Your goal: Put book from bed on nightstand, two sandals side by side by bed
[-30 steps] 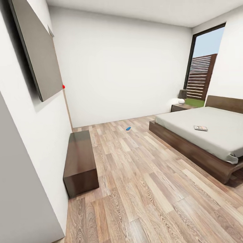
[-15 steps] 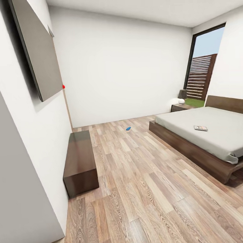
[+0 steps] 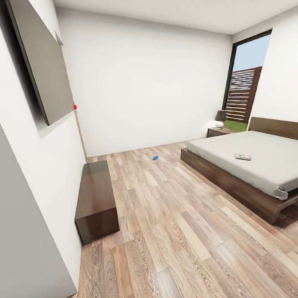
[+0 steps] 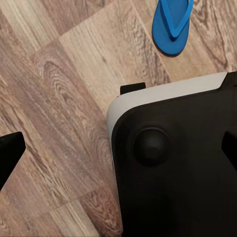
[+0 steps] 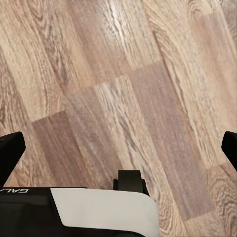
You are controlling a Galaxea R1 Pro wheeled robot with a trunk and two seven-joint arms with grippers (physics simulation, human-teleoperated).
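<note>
Bright, even, sharp; wide-angle edge stretch

The book lies on the bed; one blue sandal on the wood floor

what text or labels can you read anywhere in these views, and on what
"GAL": white letters, cut off by the picture's edge, on the black robot body in the right wrist view.
The book on the bed: cover lettering too small to read.
Nothing else legible.
</note>
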